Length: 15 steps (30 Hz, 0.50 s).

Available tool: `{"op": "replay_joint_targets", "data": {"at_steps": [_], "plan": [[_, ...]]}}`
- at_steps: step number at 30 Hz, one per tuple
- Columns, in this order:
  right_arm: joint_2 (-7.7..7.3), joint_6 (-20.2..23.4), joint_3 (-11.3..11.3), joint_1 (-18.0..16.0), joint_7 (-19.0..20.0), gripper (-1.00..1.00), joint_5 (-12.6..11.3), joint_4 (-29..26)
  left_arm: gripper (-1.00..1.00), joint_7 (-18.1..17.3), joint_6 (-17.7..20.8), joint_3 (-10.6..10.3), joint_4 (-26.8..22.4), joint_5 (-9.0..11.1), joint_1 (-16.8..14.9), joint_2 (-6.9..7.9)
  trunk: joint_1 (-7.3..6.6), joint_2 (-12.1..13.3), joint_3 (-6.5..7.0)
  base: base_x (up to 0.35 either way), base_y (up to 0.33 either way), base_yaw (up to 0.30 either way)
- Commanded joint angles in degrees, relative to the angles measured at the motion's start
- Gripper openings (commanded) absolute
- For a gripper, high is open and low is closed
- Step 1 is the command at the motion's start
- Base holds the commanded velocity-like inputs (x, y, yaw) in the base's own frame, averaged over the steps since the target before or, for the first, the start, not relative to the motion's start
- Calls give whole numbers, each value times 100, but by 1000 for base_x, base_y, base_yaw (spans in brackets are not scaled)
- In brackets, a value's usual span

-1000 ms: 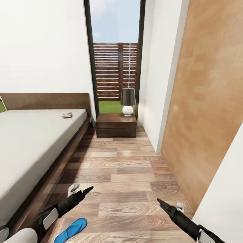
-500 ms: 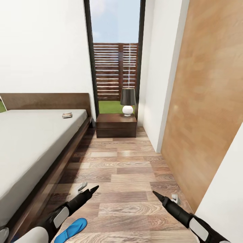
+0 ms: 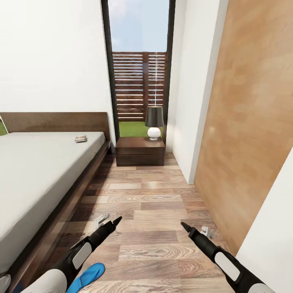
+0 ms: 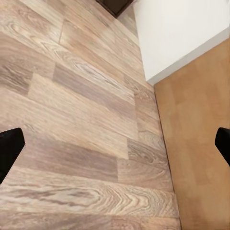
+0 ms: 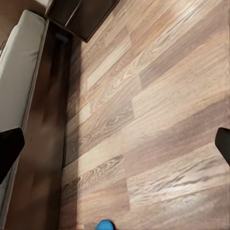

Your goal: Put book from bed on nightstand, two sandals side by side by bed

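- Far up the bed [image 3: 36, 171], near the headboard and close to the edge facing the nightstand, the book [image 3: 81, 139] lies flat on the light-grey mattress.
- Beside that corner, the nightstand [image 3: 140, 151] stands against the window wall, with a dark-shaded lamp [image 3: 154, 122] on its top.
- One blue sandal [image 3: 90, 275] lies on the plank floor [image 3: 154, 211] near the bed frame, at the head view's lower edge, partly behind the left arm; its blue tip also shows in the right wrist view [image 5: 105, 225].
- Left claw [image 3: 109, 223] hangs above the floor, pointing forward; the left wrist view has its two dark fingertips [image 4: 9, 148] at opposite edges, so it is spread wide and holds nothing.
- Right claw [image 3: 196, 231] hangs likewise over the planks, its fingertips [image 5: 9, 146] wide apart, nothing between them.
- A tall black-framed window [image 3: 139, 69] behind the nightstand shows a slatted brown fence; a light wooden panel [image 3: 248, 134] lines the right side.
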Motion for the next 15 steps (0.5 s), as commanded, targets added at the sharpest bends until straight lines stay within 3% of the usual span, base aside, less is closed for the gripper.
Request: {"op": "replay_joint_targets", "data": {"at_steps": [1,6,7,11,15], "plan": [[-1,0,22,-10,-99,100,-61,-13,100,38,11,-30,-51,59,-7,6,-1,-2,-6,0,0,0],[9,-50,11,-66,-555,100,-67,-46,100,335,-20,106,-266,59,-20,-1,-1,-2,-6,0,0,0],[13,-64,8,-96,-697,100,-70,-52,100,524,-34,239,-325,59,-22,-12,-1,-2,-6,0,0,0],[38,-95,-10,-133,-891,100,-81,-54,100,852,-97,458,-395,59,-22,-30,-1,-2,-6,0,0,0],[75,-250,-227,-150,-1103,100,-242,-47,100,1098,-279,627,-432,59,-20,-32,-1,-2,-6,0,0,0]]}}
